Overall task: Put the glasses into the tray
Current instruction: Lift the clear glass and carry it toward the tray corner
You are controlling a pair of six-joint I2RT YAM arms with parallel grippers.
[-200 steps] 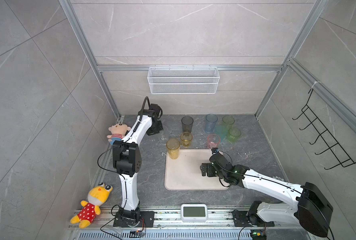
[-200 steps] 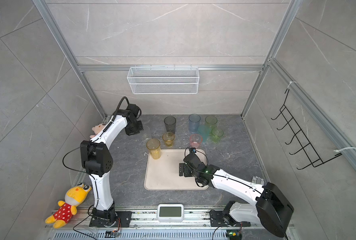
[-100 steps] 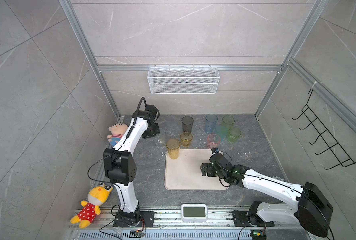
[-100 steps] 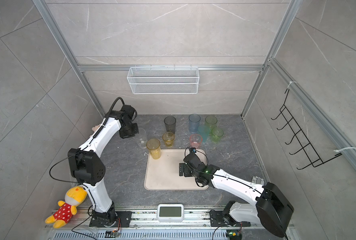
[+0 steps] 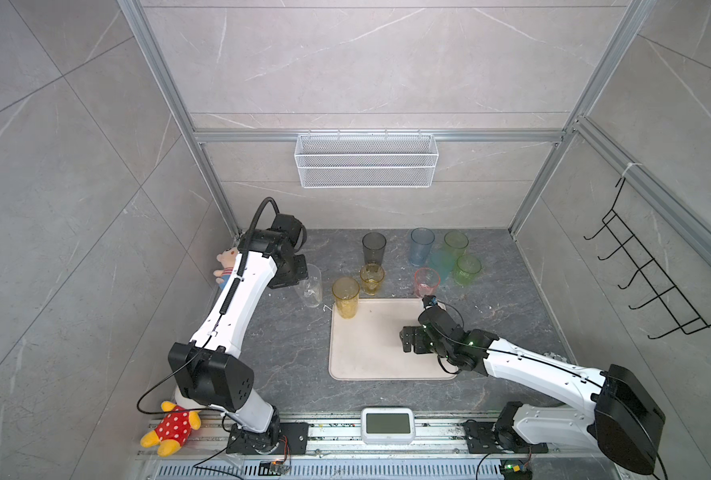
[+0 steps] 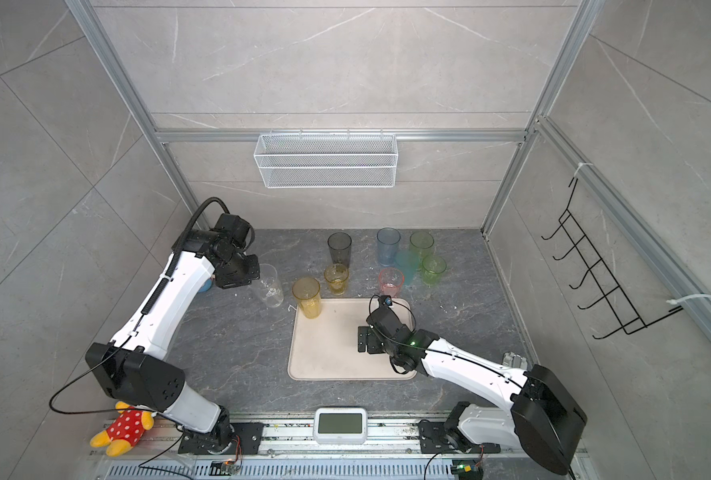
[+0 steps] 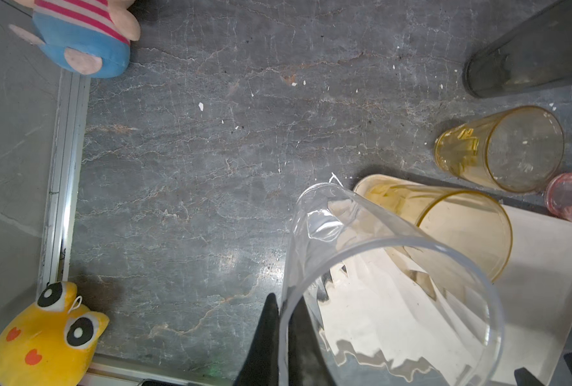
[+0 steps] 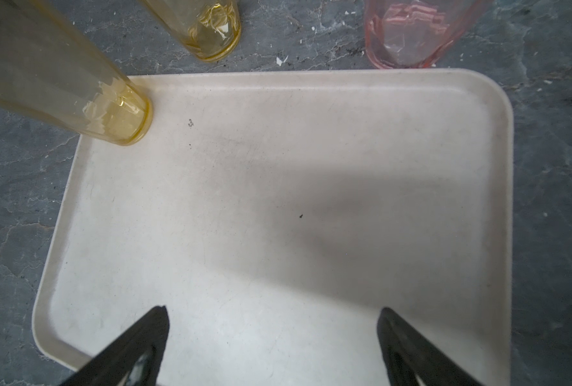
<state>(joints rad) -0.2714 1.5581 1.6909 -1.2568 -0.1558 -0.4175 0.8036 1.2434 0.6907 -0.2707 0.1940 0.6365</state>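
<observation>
My left gripper is shut on the rim wall of a clear glass, one finger inside and one outside. In both top views this clear glass is just left of the tray's far left corner. The cream tray holds one tall amber glass in that corner. My right gripper hovers open and empty over the tray's right part. Behind the tray stand the yellow, grey, blue, teal, pink and green glasses.
A white wire basket hangs on the back wall and a black hook rack on the right wall. Plush toys lie at the left edge and front left. A white device sits on the front rail.
The left arm's elbow has swung outward and forward, and its gripper has brought the clear glass a little forward, beside the amber glass. The right arm has not moved.
</observation>
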